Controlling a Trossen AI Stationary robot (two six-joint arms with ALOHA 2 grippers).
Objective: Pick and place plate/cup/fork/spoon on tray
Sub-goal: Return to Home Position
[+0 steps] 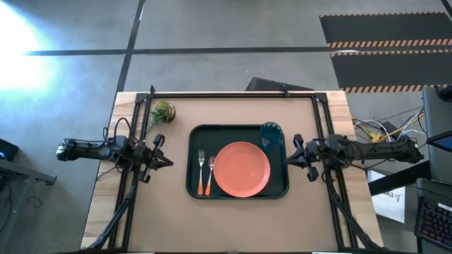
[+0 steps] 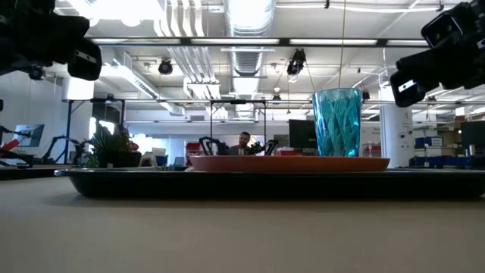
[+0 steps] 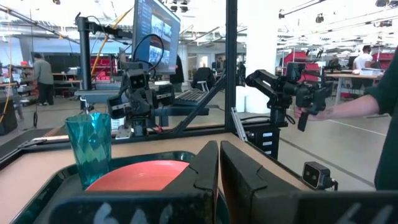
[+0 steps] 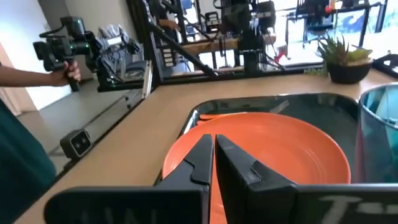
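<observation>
The dark green tray (image 1: pixel 194 162) lies in the table's middle. On it the salmon-orange plate (image 1: pixel 241 168) lies flat, the teal cup (image 1: pixel 272 133) stands upright at the tray's far right corner, and the fork (image 1: pixel 200 173) and the spoon (image 1: pixel 210 173) lie side by side left of the plate. My left gripper (image 1: pixel 167 161) is shut and empty, left of the tray and above the table. My right gripper (image 1: pixel 289 159) is shut and empty at the tray's right rim, above it. The plate (image 4: pixel 273 146) and cup (image 3: pixel 90 149) show in the wrist views.
A small green plant (image 1: pixel 162 111) in a pot stands at the table's far left. A black frame (image 1: pixel 233 94) runs along the far edge and down both sides. A person's hand holds the end of a black jointed arm beyond the table's near edge.
</observation>
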